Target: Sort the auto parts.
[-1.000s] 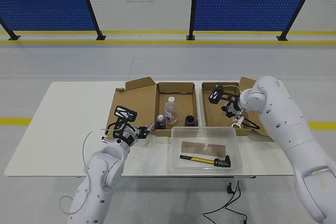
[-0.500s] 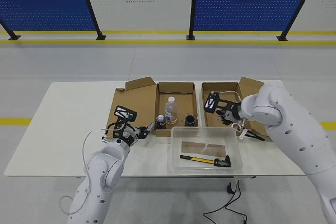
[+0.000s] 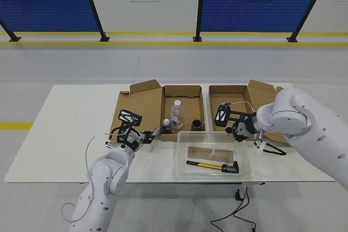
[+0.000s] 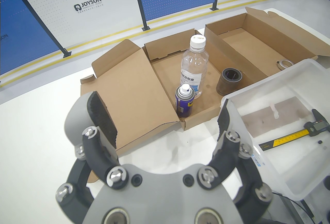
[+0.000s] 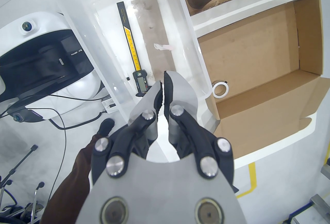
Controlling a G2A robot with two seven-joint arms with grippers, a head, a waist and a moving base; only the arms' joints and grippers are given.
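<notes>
The right gripper [image 5: 163, 88] has swung from over the right box [image 5: 257, 49] back toward 6 o'clock. It now hangs above the bin's [image 5: 180, 3] 3 o'clock rim, fingers [image 5: 178, 92] pressed together on nothing. A ring [image 5: 220, 89] lies on the box floor beside the bin, probably the part just delivered. The caliper [image 5: 130, 54] waits along the bin's 6 o'clock side, likely next. The left gripper [image 4: 161, 111] stays above the counter [image 4: 38, 132] at the bin's 9 o'clock, fingers apart.

The left claw [image 4: 159, 105] is spread wide, while the right claw [image 5: 163, 80] is pressed closed.
</notes>
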